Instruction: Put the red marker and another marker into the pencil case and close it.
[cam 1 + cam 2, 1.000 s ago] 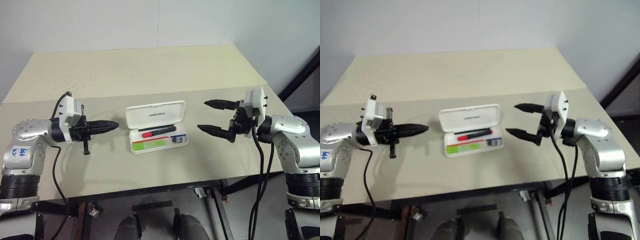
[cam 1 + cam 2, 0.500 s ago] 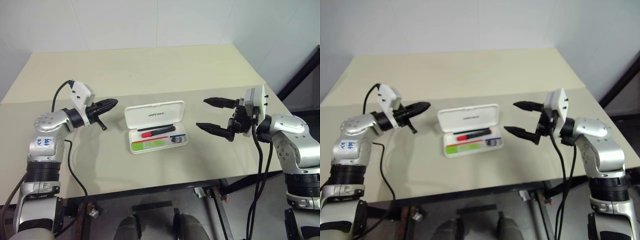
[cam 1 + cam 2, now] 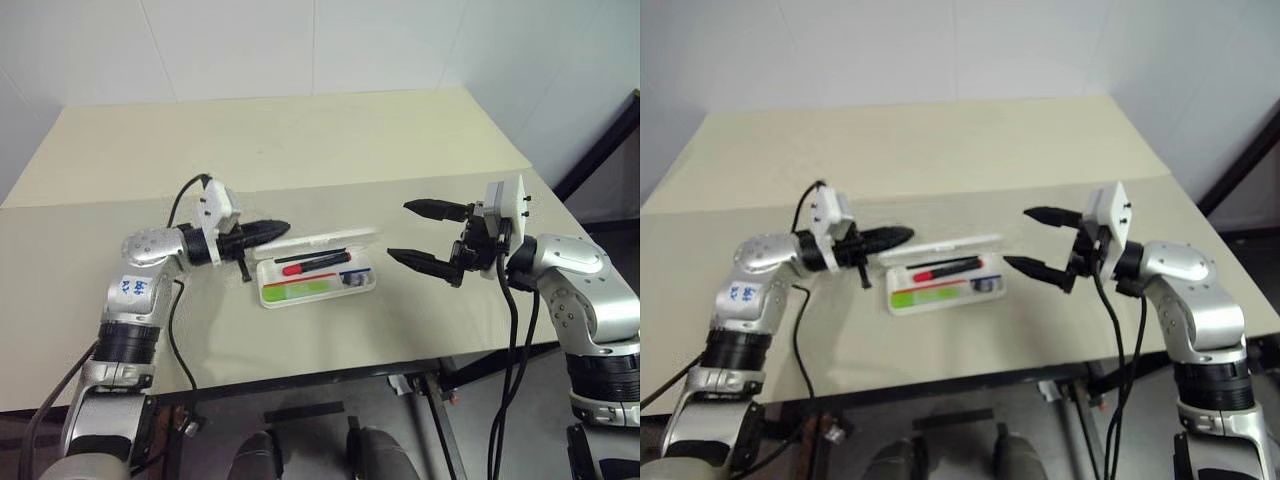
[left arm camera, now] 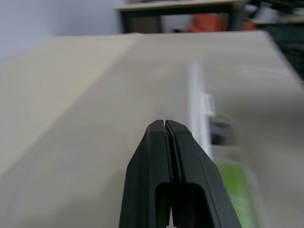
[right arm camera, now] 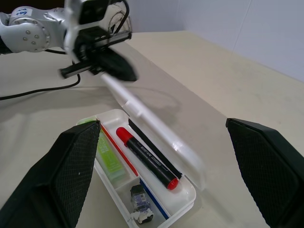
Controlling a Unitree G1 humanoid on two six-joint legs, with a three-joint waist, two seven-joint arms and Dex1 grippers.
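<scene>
The white pencil case (image 3: pixel 360 285) lies mid-table with its lid (image 3: pixel 322 241) tipped partway over the tray, seen nearly edge-on. Inside lie the red marker (image 3: pixel 318 266) with its black end and, nearer the front, another marker (image 3: pixel 300 288), a lime-green highlighter. My left gripper (image 3: pixel 284 226) is shut with nothing in it, its tip against the back of the lid at the lid's left end. My right gripper (image 3: pixel 398 230) hovers open just right of the case. The right wrist view shows the red marker (image 5: pixel 147 159), the green marker (image 5: pixel 107 154) and the raised lid (image 5: pixel 152 123).
The beige table (image 3: pixel 300 140) stretches bare behind the case, with its front edge (image 3: pixel 330 365) close below. A small grey piece (image 5: pixel 141 199) sits in the tray's end compartment. A black cable (image 3: pixel 175 320) hangs from my left arm.
My left gripper has swung right to the case. The lid, which lay back open, now stands tipped over the tray. My right gripper has stayed put.
</scene>
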